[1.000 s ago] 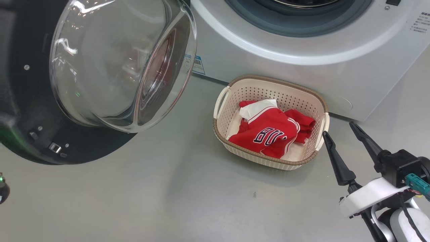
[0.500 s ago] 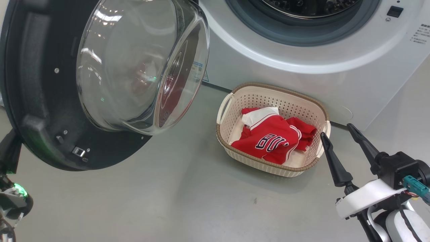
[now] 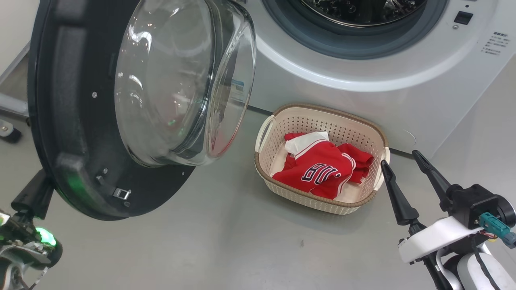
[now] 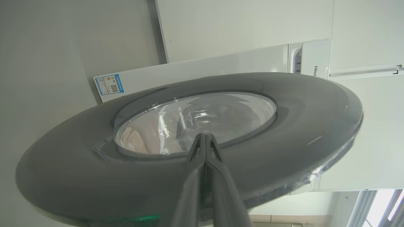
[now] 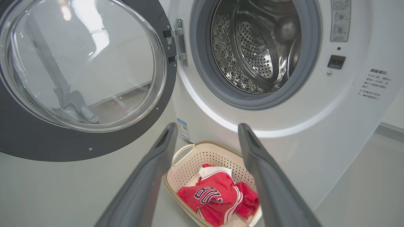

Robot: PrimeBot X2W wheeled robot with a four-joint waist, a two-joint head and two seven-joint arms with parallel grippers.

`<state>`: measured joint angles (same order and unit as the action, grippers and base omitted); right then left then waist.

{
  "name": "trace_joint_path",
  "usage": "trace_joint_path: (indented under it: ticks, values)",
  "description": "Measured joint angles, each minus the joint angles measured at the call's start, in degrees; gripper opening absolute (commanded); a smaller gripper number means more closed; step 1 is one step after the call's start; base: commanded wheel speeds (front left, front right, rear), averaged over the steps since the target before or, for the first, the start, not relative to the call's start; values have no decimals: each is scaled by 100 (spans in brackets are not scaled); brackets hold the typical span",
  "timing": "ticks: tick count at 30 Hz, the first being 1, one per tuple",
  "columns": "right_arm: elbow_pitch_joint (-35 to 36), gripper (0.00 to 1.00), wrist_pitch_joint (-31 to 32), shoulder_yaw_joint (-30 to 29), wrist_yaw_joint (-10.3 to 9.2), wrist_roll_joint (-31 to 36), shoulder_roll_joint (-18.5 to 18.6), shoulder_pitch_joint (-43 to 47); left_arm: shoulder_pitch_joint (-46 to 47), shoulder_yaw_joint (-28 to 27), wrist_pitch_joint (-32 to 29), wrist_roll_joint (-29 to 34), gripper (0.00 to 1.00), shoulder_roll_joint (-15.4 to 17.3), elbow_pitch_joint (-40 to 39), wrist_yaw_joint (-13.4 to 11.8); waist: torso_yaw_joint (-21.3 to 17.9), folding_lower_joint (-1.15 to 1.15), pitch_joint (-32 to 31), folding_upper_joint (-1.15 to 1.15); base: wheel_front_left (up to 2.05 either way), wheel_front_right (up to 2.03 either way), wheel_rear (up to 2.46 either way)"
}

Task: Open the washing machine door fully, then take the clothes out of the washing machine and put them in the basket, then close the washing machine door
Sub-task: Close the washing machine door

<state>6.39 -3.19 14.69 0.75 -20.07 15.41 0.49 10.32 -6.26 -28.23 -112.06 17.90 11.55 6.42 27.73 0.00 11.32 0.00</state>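
Observation:
The washing machine door (image 3: 72, 133) stands open at the left, its glass bowl (image 3: 173, 88) bulging toward the white washing machine (image 3: 363, 92). The steel drum (image 5: 252, 53) looks bare inside. Red clothes (image 3: 318, 169) lie in the cream basket (image 3: 342, 129) on the floor before the machine. My left gripper (image 4: 205, 135) is shut, its tips against the door's outer face (image 4: 284, 151); its dark fingers (image 3: 33, 195) poke out behind the rim. My right gripper (image 3: 399, 158) hangs open just right of the basket, holding nothing, and frames the basket (image 5: 189, 164) in its wrist view.
Grey floor (image 3: 225, 241) spreads in front of the basket. A small dark foot (image 3: 8, 133) sits by the wall at far left. A blue label sticker (image 5: 183, 127) marks the machine's lower front. The door hinge (image 5: 176, 41) is left of the opening.
The head camera has shifted. The door has swung somewhat toward the machine, and my left gripper has come into view behind its rim. The right gripper stays open beside the basket.

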Motion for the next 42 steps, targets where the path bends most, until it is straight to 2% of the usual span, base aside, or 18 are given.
trace_joint_path:
  ticks: [10, 23, 42]
  values:
    - [-89, 100, -75, 9, -33, -16, -64, -1, -430, 223, -403, -47, 0, -204, -745, 44, -222, 0, -25, 0, 0, 0, 0]
    - [-158, 100, -167, 71, -33, -16, -169, -31, -750, 550, -786, 3, 0, -252, -1501, 45, -569, 0, -57, 0, 0, 0, 0]
    - [-376, 100, -319, 105, -33, -99, -328, -154, -857, 770, -962, 32, 0, -477, -2059, 45, -1655, 0, -10, 0, 0, 0, 0]
